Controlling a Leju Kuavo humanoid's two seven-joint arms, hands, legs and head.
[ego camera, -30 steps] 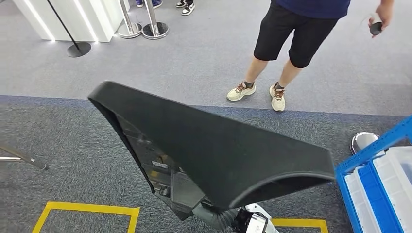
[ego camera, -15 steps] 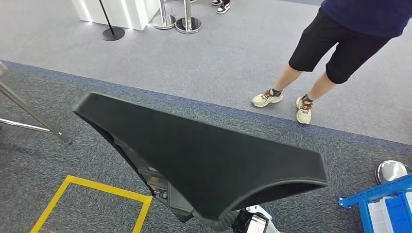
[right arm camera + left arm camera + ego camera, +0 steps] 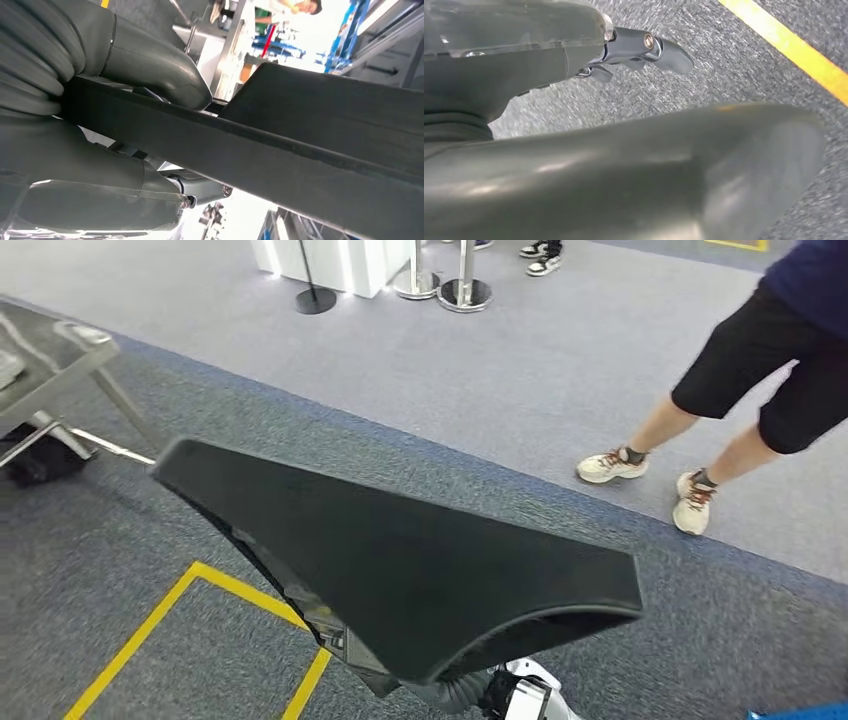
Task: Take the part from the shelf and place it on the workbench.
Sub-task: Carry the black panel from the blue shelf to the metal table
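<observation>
At the far left of the head view stands a grey metal workbench (image 3: 50, 365), just its near corner and legs showing, with a yellow floor line (image 3: 150, 625) on the dark carpet nearer the robot. The part (image 3: 400, 560), a large black triangular panel, is held out in front of the robot above the carpet, well apart from the workbench. In the left wrist view the left hand (image 3: 574, 55) is empty, with dark fingers (image 3: 664, 50) stretched out over the carpet. In the right wrist view the right hand (image 3: 110, 120) holds the part's edge, thumb on one face and fingers on the other. To the right a person (image 3: 760, 380) stands on the lighter carpet.

The part seems to be off the shelf and in transit. Next comes turning on toward the workbench, nearing it, and lowering the part flat onto its top.
</observation>
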